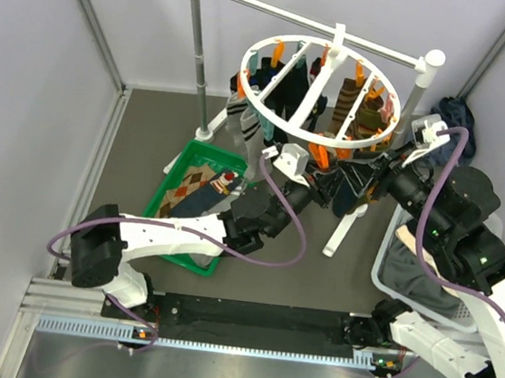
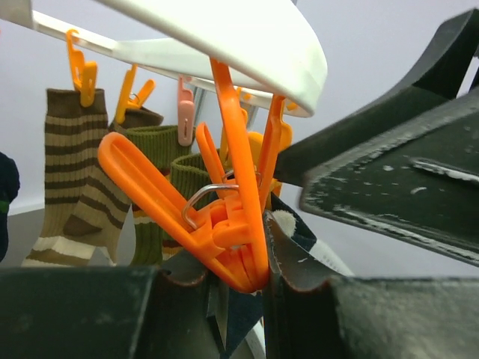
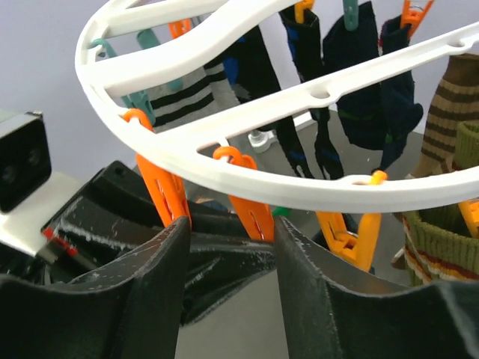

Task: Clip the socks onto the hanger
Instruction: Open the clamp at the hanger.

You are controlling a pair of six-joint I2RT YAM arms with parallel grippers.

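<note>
Left claw (image 2: 239, 303): we see its jaws standing nearly together under the hanger (image 3: 247, 179). They pinch the lower tip of an orange clip (image 2: 224, 228).
Right claw (image 3: 230, 258): we find its jaws partly apart with nothing gripped. A hanging clip (image 3: 254, 217) dangles in the gap beside the 3 o'clock finger.
Claws together: from the left wrist we see the right claw's fingers (image 2: 389, 187) at 3 o'clock of the orange clip. The upper tip is close against the clip's upright arm, and we cannot tell whether it presses.
Hanger: this white round ring with curved crossbars hangs from the rail stand (image 1: 193, 45) at 12 o'clock of the table in the top view. Both claws sit at its 6 o'clock side.
Orange clip: it hangs from the white rim, one arm upright and the other splayed toward 10 o'clock, with a wire spring between them.
Hung socks: a brown striped sock (image 2: 75, 172) and an olive green sock (image 2: 153, 149) dangle at 9 o'clock of that clip. A grey-banded sock (image 3: 179, 90) and dark socks (image 3: 374, 97) hang further round the ring.
Loose socks: argyle socks (image 1: 199, 192) lie in a green tray (image 1: 164, 183) at 9 o'clock of the left claw.
Basket (image 1: 380, 258): it is white, stands at 3 o'clock of the table and has dark cloth (image 1: 415, 281) inside.
</note>
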